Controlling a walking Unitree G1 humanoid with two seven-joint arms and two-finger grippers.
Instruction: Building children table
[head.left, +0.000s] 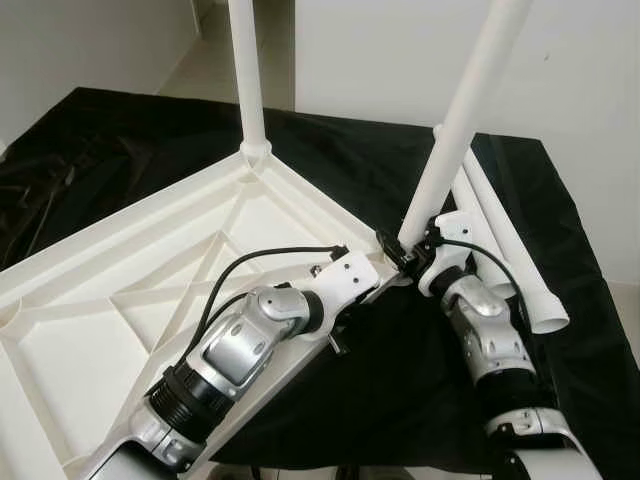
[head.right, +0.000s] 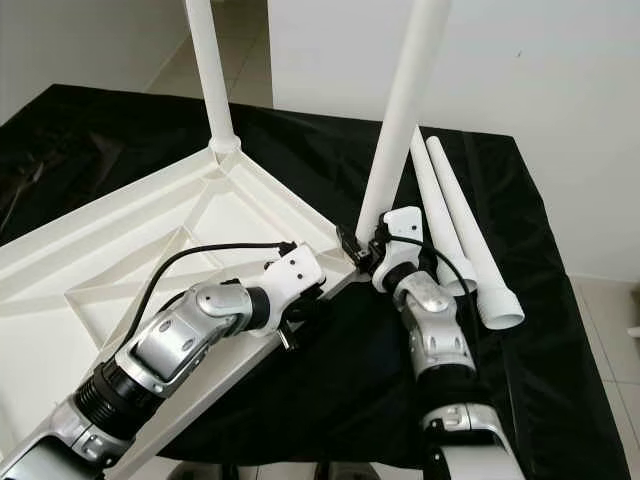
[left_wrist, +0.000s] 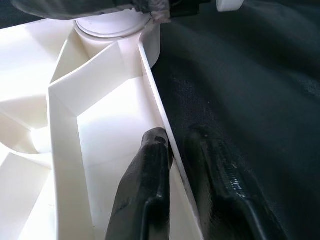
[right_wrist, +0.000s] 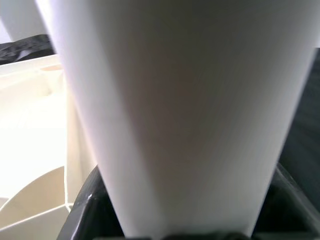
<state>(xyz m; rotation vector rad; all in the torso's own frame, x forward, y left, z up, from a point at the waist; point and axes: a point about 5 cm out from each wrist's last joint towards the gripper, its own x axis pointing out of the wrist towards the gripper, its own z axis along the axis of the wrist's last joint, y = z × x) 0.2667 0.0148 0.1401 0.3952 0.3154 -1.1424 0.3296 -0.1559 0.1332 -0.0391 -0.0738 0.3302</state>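
Observation:
The white tabletop lies upside down on a black cloth, ribs facing up. One white leg stands upright in its far corner socket. My right gripper is shut on a second white leg, which leans to the right with its foot at the tabletop's right corner. In the right wrist view this leg sits between dark fingers. My left gripper is shut on the tabletop's rim near that corner, one finger inside the rim and the other outside.
Two more white legs lie side by side on the black cloth right of my right arm. The cloth-covered surface ends at a white wall behind and at pale floor on the right.

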